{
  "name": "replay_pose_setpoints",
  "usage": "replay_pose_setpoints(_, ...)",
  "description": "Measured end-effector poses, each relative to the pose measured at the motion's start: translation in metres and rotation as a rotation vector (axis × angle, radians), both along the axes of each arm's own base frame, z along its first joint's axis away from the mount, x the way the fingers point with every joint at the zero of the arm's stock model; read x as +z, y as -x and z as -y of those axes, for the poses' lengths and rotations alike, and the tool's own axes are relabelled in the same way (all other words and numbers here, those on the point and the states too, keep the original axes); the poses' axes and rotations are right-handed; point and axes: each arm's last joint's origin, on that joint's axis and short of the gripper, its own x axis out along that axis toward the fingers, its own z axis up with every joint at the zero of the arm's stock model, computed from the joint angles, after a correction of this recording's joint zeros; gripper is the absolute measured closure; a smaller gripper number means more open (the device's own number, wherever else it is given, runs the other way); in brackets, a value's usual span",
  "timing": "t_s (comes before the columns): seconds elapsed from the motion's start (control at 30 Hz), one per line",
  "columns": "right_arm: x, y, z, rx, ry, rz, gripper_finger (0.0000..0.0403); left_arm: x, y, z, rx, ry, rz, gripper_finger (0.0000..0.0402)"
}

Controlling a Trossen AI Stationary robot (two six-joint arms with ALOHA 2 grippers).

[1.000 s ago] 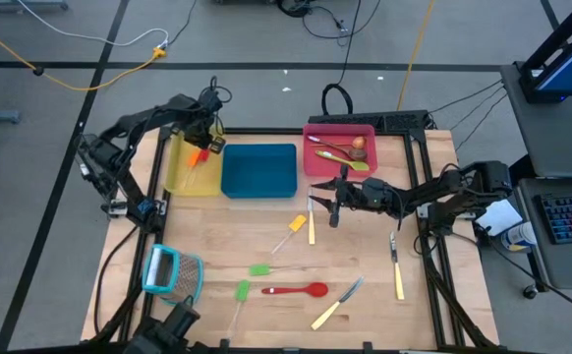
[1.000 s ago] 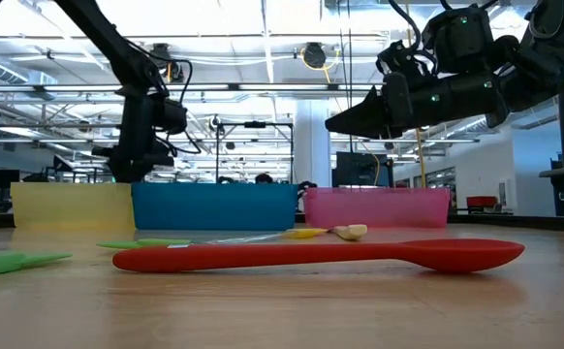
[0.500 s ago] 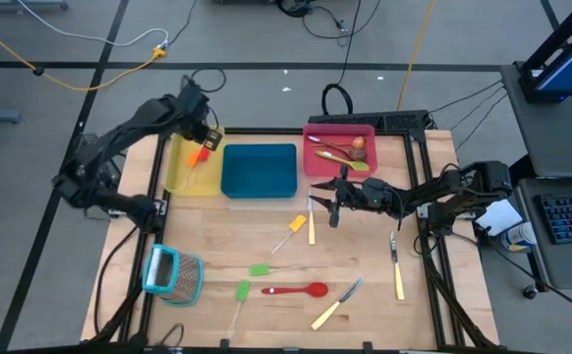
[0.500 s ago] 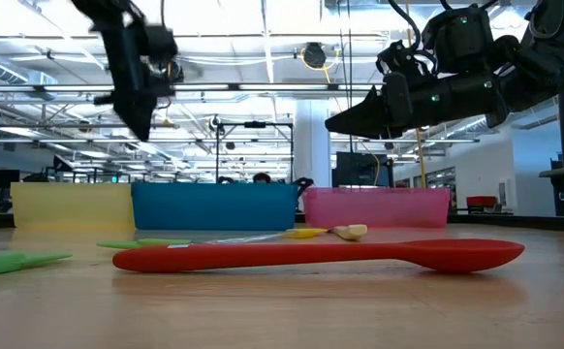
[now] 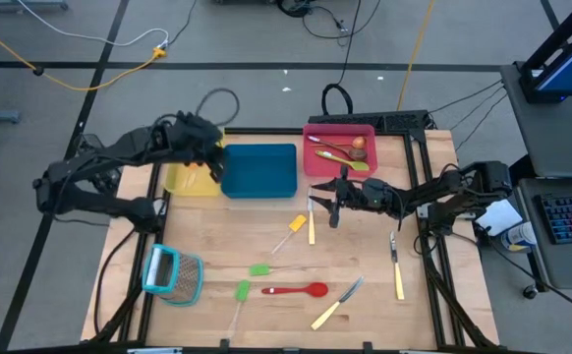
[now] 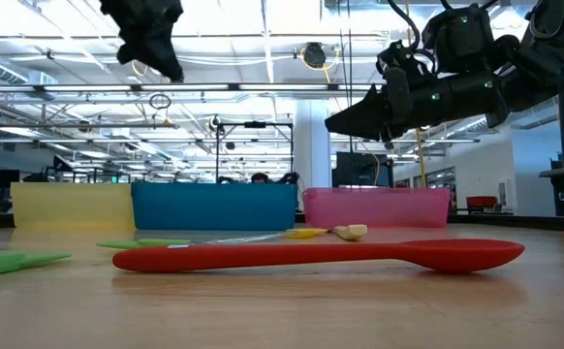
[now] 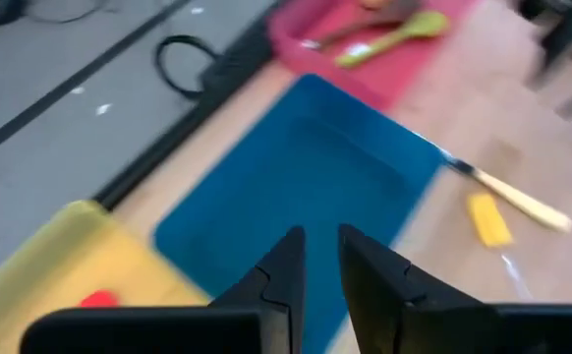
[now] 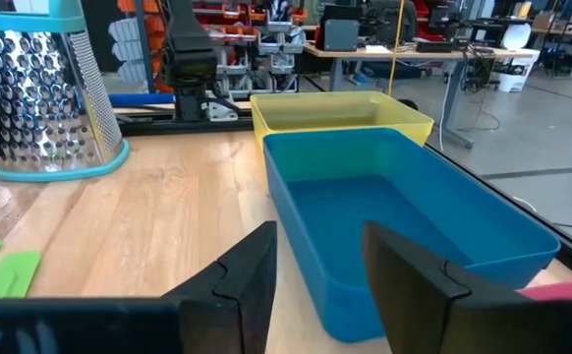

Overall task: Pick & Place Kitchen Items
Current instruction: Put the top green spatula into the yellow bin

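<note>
Left gripper [image 5: 207,155] is now up off the yellow tray [image 5: 180,181] and hangs over the seam between it and the blue tray [image 5: 258,170]; a second ago it was down at the yellow tray's far end. Its fingers [image 7: 284,267] stand narrowly apart with nothing between them. The red-orange spatula [image 7: 97,299] shows as a red patch on the yellow tray's floor in the left wrist view, so I judge that drop finished and the arm free for another pick. Right gripper [image 5: 331,208] has not shifted: it hovers just in front of the red tray [image 5: 339,129], fingers [image 8: 252,267] parted and empty. The red tray holds a green spoon [image 5: 351,163], a wooden spoon [image 5: 349,151] and one more slim utensil I cannot identify. The blue tray is bare. Still on the counter [image 5: 365,295], all nearer than the blue tray: yellow spatula [image 5: 295,224] and cream-handled knife [image 5: 312,225] just below the right gripper, two green spatulas [image 5: 250,279], a red spoon [image 5: 294,290], a second knife [image 5: 335,303], and a third knife [image 5: 397,267] off toward the red tray's side. The grater [image 5: 171,272] stands well in front of the yellow tray and is not to be moved. Nothing blocks a descent; the two arms are well apart.
</note>
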Motion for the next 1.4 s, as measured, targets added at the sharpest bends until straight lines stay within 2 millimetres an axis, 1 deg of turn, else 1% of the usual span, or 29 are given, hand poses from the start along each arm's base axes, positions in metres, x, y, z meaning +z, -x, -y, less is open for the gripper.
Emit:
replay_pose_setpoints(0.13,0.000,0.000,0.000,0.001,0.008,-0.002,0.0261,-0.008,-0.019,0.021,-0.113,0.006,-0.042,0.0334)
replay_pose_setpoints(0.37,-0.001,0.000,0.000,0.004,0.035,-0.016,0.0261,-0.023,-0.048,0.056,-0.269,-0.040,-0.096,0.0334)
replay_pose_setpoints(0.63,-0.003,0.000,0.000,0.004,0.037,-0.042,0.0261,-0.042,-0.067,0.096,-0.396,-0.104,-0.185,0.0334)
replay_pose_setpoints(0.8,-0.004,0.001,0.000,0.003,0.035,-0.053,0.0261,-0.053,-0.068,0.115,-0.488,-0.140,-0.170,0.0334)
replay_pose_setpoints(0.9,-0.004,0.001,0.000,0.004,0.034,-0.055,0.0261,-0.069,-0.060,0.122,-0.513,-0.144,-0.141,0.0334)
replay_pose_setpoints(0.97,-0.005,0.001,0.000,0.003,0.029,-0.059,0.0261,-0.082,-0.058,0.124,-0.509,-0.138,-0.080,0.0334)
replay_pose_setpoints(1.07,-0.005,0.001,0.000,0.003,0.028,-0.058,0.0261,-0.109,-0.054,0.125,-0.483,-0.104,-0.031,0.0334)
replay_pose_setpoints(1.23,-0.005,0.001,0.000,0.003,0.030,-0.055,0.0261,-0.138,-0.054,0.129,-0.506,0.007,0.120,0.0334)
replay_pose_setpoints(1.3,-0.004,0.001,0.000,0.002,0.031,-0.051,0.0261,-0.148,-0.052,0.129,-0.495,0.053,0.152,0.0334)
replay_pose_setpoints(1.4,-0.004,0.001,0.000,0.002,0.031,-0.052,0.0261,-0.149,-0.052,0.128,-0.480,0.067,0.193,0.0334)
